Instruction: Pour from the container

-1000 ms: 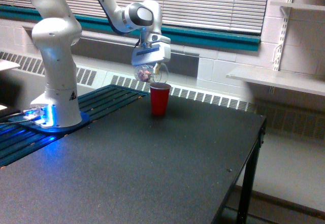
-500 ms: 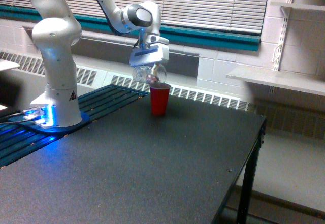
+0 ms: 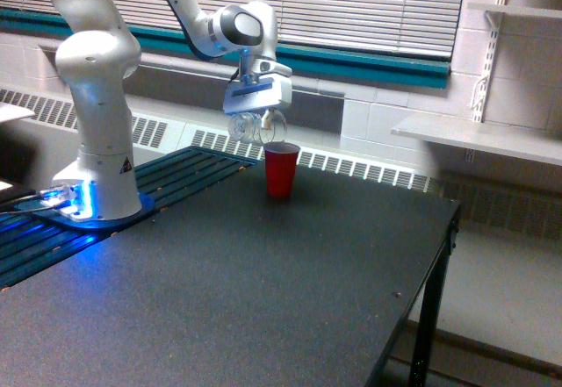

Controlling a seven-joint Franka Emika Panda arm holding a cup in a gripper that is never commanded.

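Observation:
My gripper [image 3: 255, 117] hangs over the far side of the black table [image 3: 263, 290], shut on the clear container [image 3: 255, 126]. The container is tipped over on its side, its mouth turned toward the exterior view's right, just above and to the left of the red cup's rim. No pieces show through its wall now. The red cup [image 3: 281, 169] stands upright on the table directly below and to the right of the container's mouth.
The arm's white base [image 3: 97, 141] stands at the exterior view's left on a slatted blue-lit platform [image 3: 132, 198]. The table's right edge [image 3: 439, 255] drops off to the floor. A wall shelf [image 3: 479, 137] sits at the right. Window blinds run along the back.
The container has tipped further over. The brownish-pink pieces seen inside it before are no longer visible. The red cup has shifted slightly to the right.

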